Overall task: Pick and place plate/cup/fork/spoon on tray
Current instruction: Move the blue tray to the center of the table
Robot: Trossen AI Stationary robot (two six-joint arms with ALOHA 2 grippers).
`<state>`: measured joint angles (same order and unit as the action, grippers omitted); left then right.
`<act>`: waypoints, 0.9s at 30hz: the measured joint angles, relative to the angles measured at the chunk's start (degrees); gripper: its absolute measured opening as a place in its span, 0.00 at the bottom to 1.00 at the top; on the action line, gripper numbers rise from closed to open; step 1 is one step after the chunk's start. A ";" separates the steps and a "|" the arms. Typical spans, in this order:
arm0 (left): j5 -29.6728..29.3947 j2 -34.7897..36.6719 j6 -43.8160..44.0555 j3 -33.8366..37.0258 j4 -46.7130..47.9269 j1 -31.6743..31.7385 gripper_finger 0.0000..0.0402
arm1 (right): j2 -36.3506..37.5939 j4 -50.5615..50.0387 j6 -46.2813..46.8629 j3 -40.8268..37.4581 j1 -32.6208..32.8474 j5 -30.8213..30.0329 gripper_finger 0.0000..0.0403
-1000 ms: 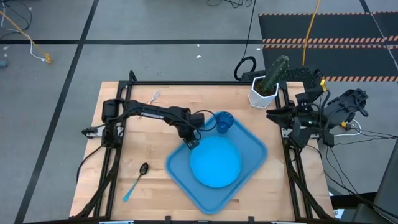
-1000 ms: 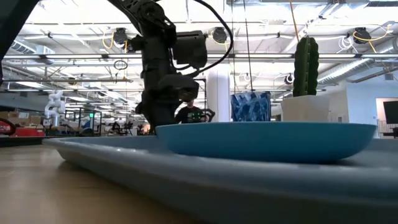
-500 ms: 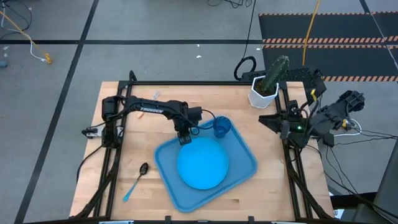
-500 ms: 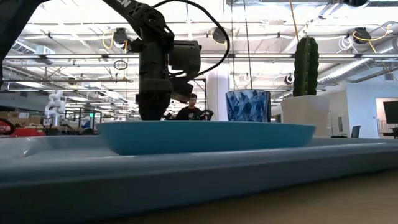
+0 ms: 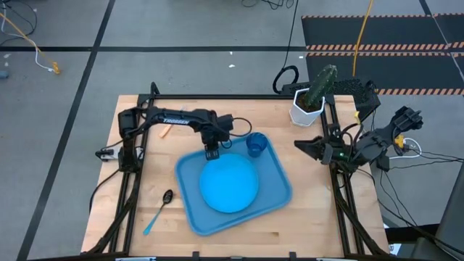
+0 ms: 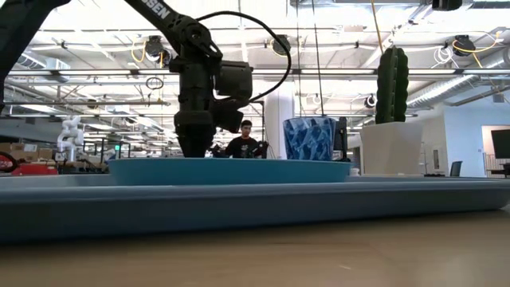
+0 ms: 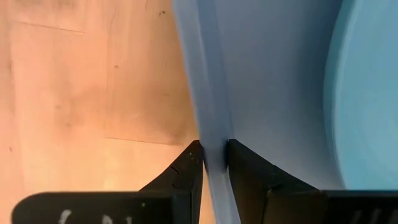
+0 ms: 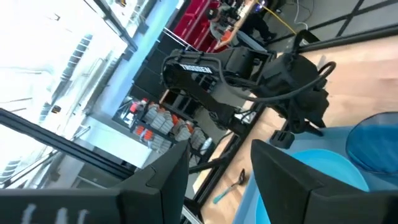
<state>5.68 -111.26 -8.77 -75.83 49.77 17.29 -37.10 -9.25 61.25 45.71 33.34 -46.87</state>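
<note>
My left gripper (image 7: 214, 163) pinches the raised rim of the rectangular blue plastic tray (image 7: 208, 112); the right gripper (image 8: 217, 165) hangs spread. Risk: a jerk tips the translucent dark-blue cup (image 5: 255, 145).

Fork (image 5: 164, 131) partly hidden under left arm (image 5: 174, 118)

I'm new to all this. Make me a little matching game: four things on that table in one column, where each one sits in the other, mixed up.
Things:
1. plate
2. cup
3. spoon
4. left end effector

Places:
A. on the bare wood, outside the tray
B. clamped on the tray's rim
C. in a far corner of the tray
D. flat in the middle of the tray

Pairs: 1-D, 2-C, 3-A, 4-B
</note>
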 joint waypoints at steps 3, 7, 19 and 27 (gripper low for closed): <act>-0.41 0.00 -2.89 -0.02 -0.16 0.15 0.17 | 0.03 1.51 -0.82 0.00 0.01 -1.27 0.41; -2.30 0.00 -6.41 -0.17 -0.13 0.10 0.17 | 0.09 1.67 -0.87 0.00 0.00 -1.40 0.41; -4.93 0.00 -14.13 -6.08 -0.26 0.24 0.17 | 0.09 1.74 -0.87 0.00 0.00 -2.87 0.41; -5.06 0.00 -14.15 -7.13 -2.01 0.42 0.17 | -0.09 1.81 -0.48 0.00 0.00 -4.14 0.41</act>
<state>0.62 -111.26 -22.92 -82.96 47.76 17.72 -37.19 -7.43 60.77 45.71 33.34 -51.01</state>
